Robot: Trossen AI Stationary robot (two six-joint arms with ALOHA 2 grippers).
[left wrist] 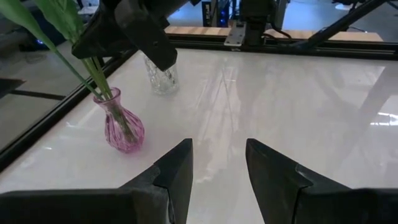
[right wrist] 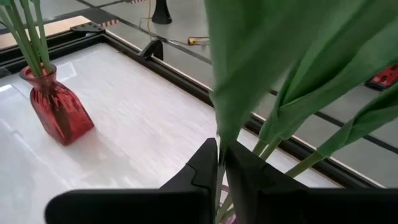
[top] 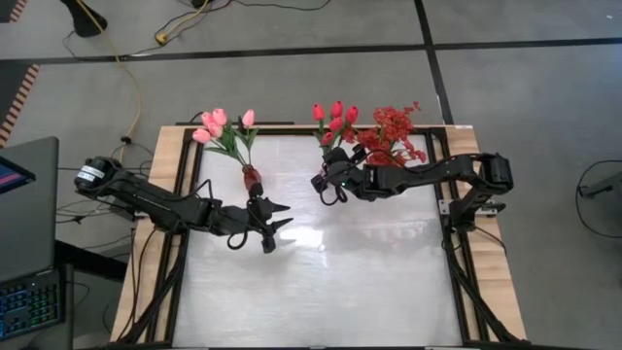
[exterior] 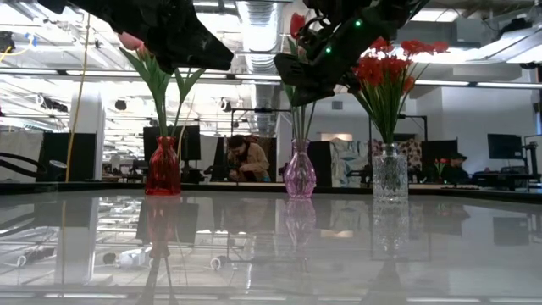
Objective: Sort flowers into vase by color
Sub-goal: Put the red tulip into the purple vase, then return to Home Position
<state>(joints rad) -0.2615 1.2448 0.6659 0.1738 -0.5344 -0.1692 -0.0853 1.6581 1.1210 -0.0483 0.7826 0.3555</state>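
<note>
While the left hand [top: 275, 225] hovers apart over the table [top: 321, 292], the right hand [right wrist: 221, 163] pinches red tulips' [top: 334, 117] stems.

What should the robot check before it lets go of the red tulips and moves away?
1. Red tulips stems inside pink vase: ok.
2. Right end effector released from the stems: not ok, a stem sits between its fingers.
3. Pink vase upright: ok.
4. Left end effector empty, away from the vases: ok.
5. Pink tulips in red vase: ok.
6. Red blossoms in clear vase: ok.
</note>
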